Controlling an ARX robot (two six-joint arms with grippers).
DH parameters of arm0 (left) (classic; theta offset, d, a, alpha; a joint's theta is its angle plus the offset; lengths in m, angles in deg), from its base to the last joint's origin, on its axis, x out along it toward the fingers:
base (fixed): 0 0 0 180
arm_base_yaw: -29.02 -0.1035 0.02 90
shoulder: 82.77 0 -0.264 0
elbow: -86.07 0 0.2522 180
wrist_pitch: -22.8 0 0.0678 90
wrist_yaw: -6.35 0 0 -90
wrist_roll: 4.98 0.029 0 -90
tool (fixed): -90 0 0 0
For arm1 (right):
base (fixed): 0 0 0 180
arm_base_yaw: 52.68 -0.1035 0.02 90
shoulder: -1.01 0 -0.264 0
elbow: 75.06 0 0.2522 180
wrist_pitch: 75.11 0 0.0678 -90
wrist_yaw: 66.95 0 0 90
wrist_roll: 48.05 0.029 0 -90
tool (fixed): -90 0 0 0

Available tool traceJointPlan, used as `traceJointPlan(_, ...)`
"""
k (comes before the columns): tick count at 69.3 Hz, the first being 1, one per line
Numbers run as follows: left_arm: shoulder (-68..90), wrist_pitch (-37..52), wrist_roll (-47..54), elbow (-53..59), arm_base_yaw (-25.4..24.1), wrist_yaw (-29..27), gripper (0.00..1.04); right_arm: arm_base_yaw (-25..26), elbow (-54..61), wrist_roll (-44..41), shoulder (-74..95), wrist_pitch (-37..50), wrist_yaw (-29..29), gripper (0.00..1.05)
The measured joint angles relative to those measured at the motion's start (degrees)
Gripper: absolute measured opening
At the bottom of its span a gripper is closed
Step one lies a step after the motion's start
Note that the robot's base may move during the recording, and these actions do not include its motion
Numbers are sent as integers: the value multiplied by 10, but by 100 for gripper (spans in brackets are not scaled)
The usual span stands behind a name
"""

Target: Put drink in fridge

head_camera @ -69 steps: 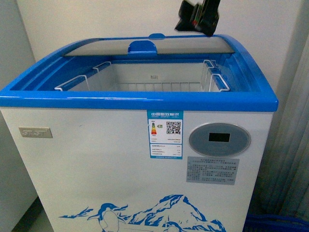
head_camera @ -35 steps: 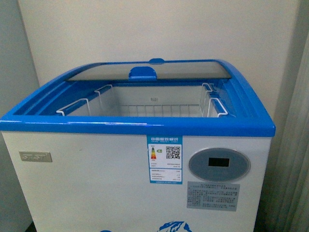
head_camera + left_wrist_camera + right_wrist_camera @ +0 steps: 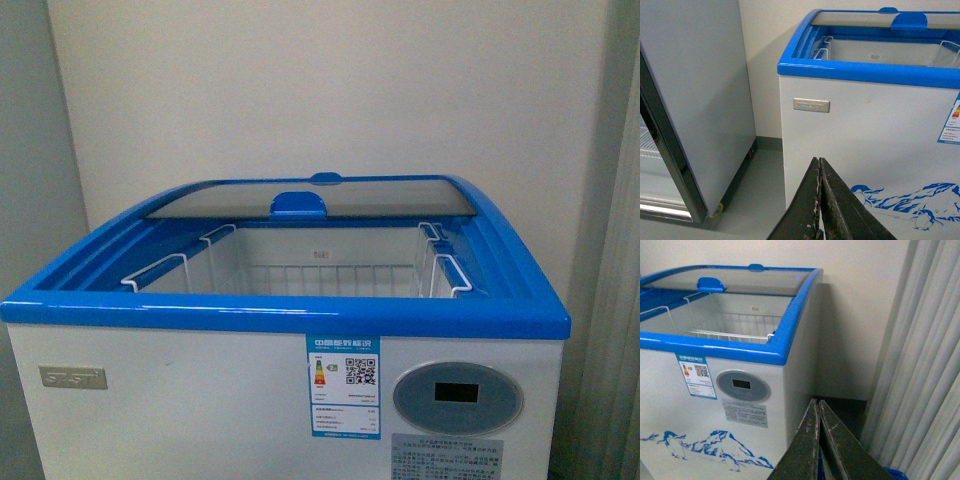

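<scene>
The fridge (image 3: 280,315) is a white chest freezer with a blue rim and fills the front view. Its curved glass lid (image 3: 310,198) is slid to the back, so the white wire baskets (image 3: 330,275) inside show. The oval grey display (image 3: 457,397) is on its front. The drink is not in any view. My left gripper (image 3: 819,160) is shut and empty, low in front of the fridge's left front (image 3: 865,115). My right gripper (image 3: 818,402) is shut and empty, by the fridge's right corner (image 3: 790,330). Neither arm shows in the front view.
A taller plain grey cabinet (image 3: 695,90) stands left of the fridge with a floor gap between them. A pale pleated curtain (image 3: 920,365) hangs to the right. A blue object (image 3: 897,474) lies on the floor below the curtain. A wall is behind.
A dark gripper seen above the lid's right back corner earlier has left the front view. The fridge now sits lower in the frame.
</scene>
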Motion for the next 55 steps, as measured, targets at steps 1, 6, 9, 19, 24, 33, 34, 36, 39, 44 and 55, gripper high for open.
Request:
traceJointPlan(1, 0, 0, 0, 0, 0, 0, 3, 0, 5, 0, -3, 1, 1, 3)
traceJointPlan(6, 0, 0, 0, 0, 0, 0, 3, 0, 24, 0, -14, 7, 0, 3)
traceJointPlan(9, 0, 0, 0, 0, 0, 0, 3, 0, 34, 0, -20, 11, 0, 3)
traceJointPlan(19, 0, 0, 0, 0, 0, 0, 3, 0, 54, 0, -35, 18, 0, 3)
traceJointPlan(24, 0, 0, 0, 0, 0, 0, 3, 0, 64, 0, -42, 21, 0, 3)
traceJointPlan(33, 0, 0, 0, 0, 0, 0, 3, 0, 78, 0, -52, 23, 0, 3)
traceJointPlan(34, 0, 0, 0, 0, 0, 0, 3, 0, 80, 0, -53, 24, 0, 3)
traceJointPlan(36, 0, 0, 0, 0, 0, 0, 3, 0, 83, 0, -55, 25, 0, 3)
traceJointPlan(39, 0, 0, 0, 0, 0, 0, 3, 0, 86, 0, -58, 26, 0, 3)
traceJointPlan(44, 0, 0, 0, 0, 0, 0, 3, 0, 91, 0, -62, 27, 0, 3)
traceJointPlan(55, 0, 0, 0, 0, 0, 0, 3, 0, 101, 0, -71, 30, 0, 3)
